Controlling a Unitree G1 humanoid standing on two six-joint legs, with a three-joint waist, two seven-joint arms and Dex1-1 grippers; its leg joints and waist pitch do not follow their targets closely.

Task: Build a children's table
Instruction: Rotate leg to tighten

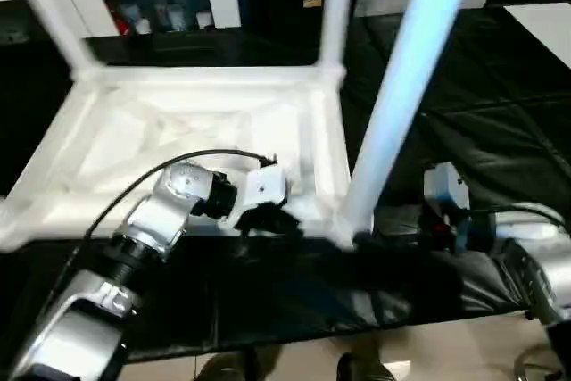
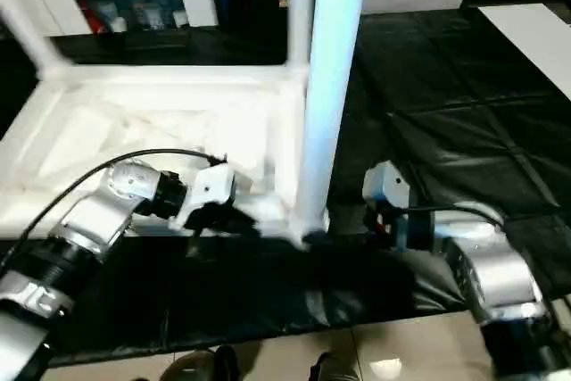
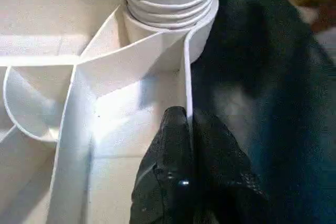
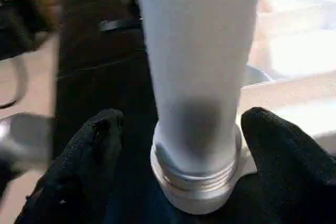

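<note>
Black cloth (image 1: 464,131) covers the bench; pale floor shows at its near edge. We see the tabletop (image 1: 134,140) lying upside down on the cloth, ribs up, with three legs standing in corner sockets: two at the far corners and one, leg (image 1: 406,86), at the near corner between our two pincers.

Left pincer (image 3: 190,129): fingers pressed together, pinching the tabletop's thin side wall (image 3: 186,85). Just past its tips sits the corner socket (image 3: 170,35), with the leg's threaded end seated in it.

Right pincer (image 4: 178,145): fingers (image 4: 92,150) spread, one on each side of the leg's base. Gaps show on both sides, so we record no contact. The leg rises upright straight ahead of this pincer.
</note>
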